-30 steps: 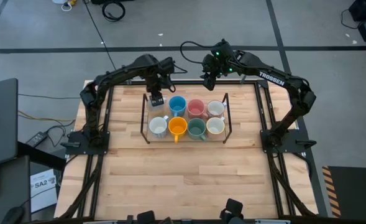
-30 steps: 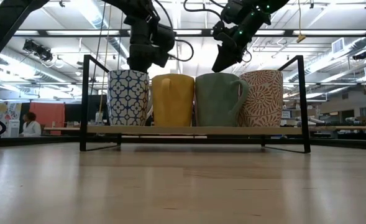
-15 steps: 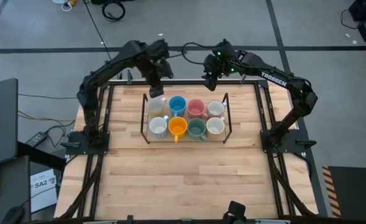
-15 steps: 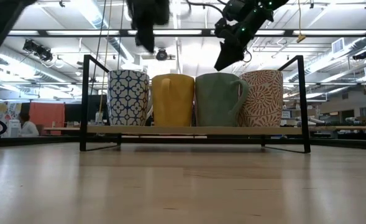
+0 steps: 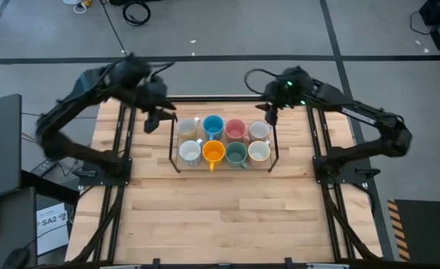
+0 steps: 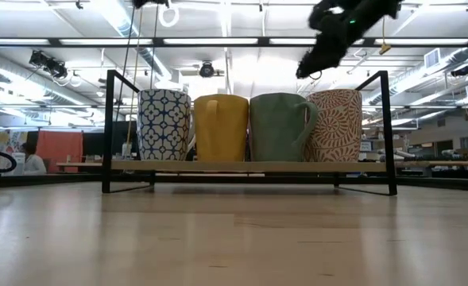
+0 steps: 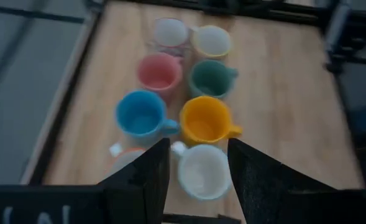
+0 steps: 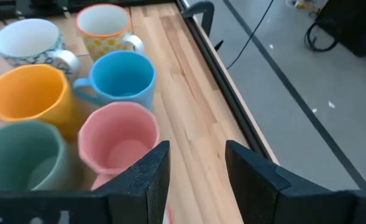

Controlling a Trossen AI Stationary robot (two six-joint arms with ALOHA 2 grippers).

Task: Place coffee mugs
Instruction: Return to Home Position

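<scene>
Left gripper hangs high beside the left end of the black wire-frame rack, fingers parted, empty. Right gripper hangs above its rear right corner, likewise parted. The rack holds eight round ceramic mugs in two rows.

High: straight down, far. Low: level, near, front-on. Wrists: steep downward, close. All share mugs.

I am in a big open workshop or robotics lab, not a home. My wooden table sits in a black metal frame on a grey concrete floor marked with dark lines, with loose cables and a yellow-and-black hazard strip. Across the table I see long ceiling lights, exposed ducts, an orange partition and a person sitting far off.
</scene>
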